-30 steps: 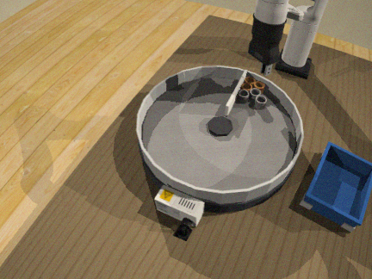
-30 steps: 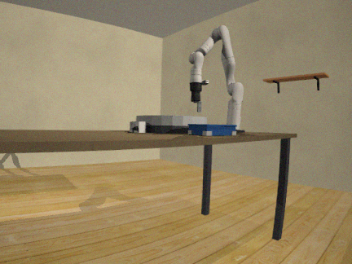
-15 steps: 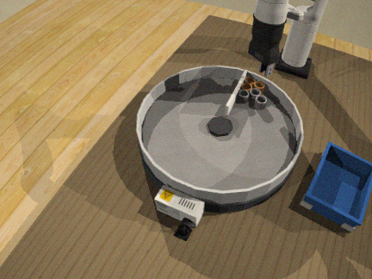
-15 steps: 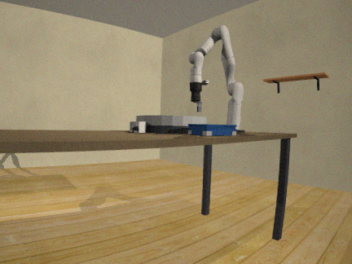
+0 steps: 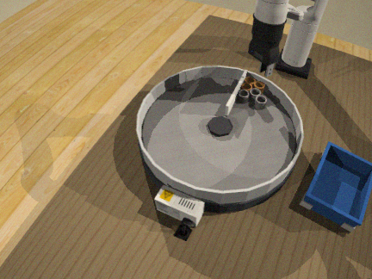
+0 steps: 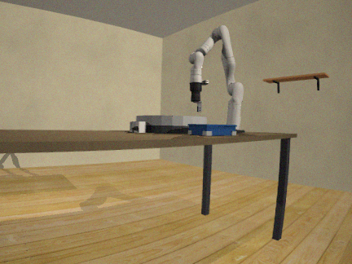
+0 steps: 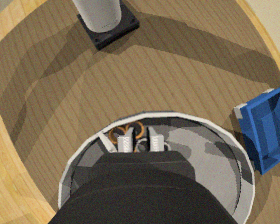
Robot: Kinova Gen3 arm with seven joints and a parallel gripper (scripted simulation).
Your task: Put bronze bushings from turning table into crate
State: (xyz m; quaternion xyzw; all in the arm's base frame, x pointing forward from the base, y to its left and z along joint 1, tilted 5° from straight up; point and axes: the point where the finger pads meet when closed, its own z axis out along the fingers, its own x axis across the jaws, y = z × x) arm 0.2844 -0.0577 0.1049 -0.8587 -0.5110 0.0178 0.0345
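Note:
The round grey turning table (image 5: 220, 132) holds a cluster of bushings at its far side, just right of a white divider wall (image 5: 236, 91). Bronze bushings (image 5: 254, 83) lie at the back of the cluster, and steel bushings (image 5: 254, 97) lie in front of them. My gripper (image 5: 269, 71) hangs above the table's far rim, just behind the cluster, partly open and empty. In the wrist view its fingers point down next to the bronze bushings (image 7: 121, 132). The blue crate (image 5: 340, 185) stands empty to the right of the table.
A black hub (image 5: 220, 126) sits at the table's centre. A white control box (image 5: 179, 205) sits at its near edge. The arm's base (image 5: 297, 63) stands behind the table. The crate also shows in the wrist view (image 7: 265, 128).

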